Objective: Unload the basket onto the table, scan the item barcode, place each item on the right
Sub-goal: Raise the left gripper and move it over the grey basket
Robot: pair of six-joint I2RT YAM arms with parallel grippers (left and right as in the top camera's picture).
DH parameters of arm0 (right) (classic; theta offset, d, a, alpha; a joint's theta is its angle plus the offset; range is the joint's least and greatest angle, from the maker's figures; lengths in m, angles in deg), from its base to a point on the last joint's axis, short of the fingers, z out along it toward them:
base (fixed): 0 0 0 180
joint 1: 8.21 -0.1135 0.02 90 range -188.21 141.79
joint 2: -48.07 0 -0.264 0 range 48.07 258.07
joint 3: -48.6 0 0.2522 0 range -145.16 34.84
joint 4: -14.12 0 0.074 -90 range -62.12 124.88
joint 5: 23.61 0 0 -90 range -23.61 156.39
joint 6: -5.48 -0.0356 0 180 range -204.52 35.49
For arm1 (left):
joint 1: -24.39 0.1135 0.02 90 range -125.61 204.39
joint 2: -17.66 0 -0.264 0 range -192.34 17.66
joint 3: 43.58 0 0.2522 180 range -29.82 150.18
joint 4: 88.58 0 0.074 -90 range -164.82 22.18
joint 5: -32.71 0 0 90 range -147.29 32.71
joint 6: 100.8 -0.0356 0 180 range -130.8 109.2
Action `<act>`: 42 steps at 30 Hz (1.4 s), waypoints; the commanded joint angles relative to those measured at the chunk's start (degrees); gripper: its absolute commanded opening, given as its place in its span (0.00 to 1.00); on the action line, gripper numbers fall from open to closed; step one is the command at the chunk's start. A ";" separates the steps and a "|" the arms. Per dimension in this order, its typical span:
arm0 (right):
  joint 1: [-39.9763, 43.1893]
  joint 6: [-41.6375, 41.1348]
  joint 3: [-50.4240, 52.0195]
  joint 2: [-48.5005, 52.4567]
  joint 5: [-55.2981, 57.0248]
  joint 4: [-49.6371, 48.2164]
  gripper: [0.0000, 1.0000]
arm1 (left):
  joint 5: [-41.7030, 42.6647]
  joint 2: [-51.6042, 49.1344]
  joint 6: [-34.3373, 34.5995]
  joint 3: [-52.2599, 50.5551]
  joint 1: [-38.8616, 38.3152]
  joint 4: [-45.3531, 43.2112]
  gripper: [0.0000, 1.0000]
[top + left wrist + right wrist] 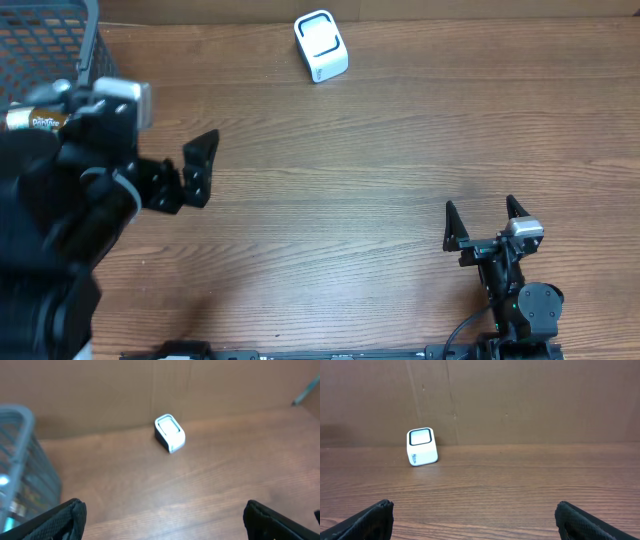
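Both end effectors are spread wide with nothing in them. The left end effector (203, 165) hovers over the counter (360, 160) just right of the grey basket (60, 40), while the right end effector (481, 208) sits near the front edge. The white scanner (321, 46) stands at the back, well apart from both. The labelled item (32, 121) peeks out by the basket (half hidden behind the left arm, can't tell if it's inside).

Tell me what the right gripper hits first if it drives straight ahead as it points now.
Probably only the brown back wall: the open right gripper faces bare table up to it. The white scanner stands left of that line.
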 commanded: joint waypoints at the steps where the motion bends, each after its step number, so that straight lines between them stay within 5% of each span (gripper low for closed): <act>1: 0.26 0.26 0.61 -0.46 0.07 -0.17 1.00 | 3.65 -2.75 -0.92 1.14 -0.20 1.14 1.00; 11: 0.26 0.26 0.61 -0.46 0.07 -0.17 1.00 | 3.85 -11.87 -0.61 1.11 -0.22 3.91 1.00; 12: 0.26 0.26 0.61 -0.46 0.07 -0.17 1.00 | 3.85 -12.48 -0.61 1.11 -0.20 4.11 0.93; 14: 0.26 0.26 0.61 -0.46 0.07 -0.17 1.00 | 3.87 -13.55 -0.61 1.11 -0.20 4.33 0.63; 16: 0.26 0.26 0.61 -0.46 0.07 -0.17 1.00 | 4.09 -14.62 -0.61 1.11 -0.20 4.44 0.17; 17: 0.26 0.26 0.61 -0.46 0.07 -0.17 1.00 | 4.68 -15.04 -0.63 1.11 -0.20 4.46 0.04; 24: 0.26 0.26 0.61 -0.46 0.07 -0.17 1.00 | 13.94 -17.40 -0.66 1.07 -0.20 4.90 0.04; 31: 0.26 0.26 0.61 -0.46 0.07 -0.17 1.00 | 13.88 -18.60 -0.63 0.96 -0.22 5.60 0.13; 42: 0.26 0.26 0.61 -0.46 0.07 -0.17 1.00 | 11.98 -20.35 1.18 0.92 -0.22 5.75 0.13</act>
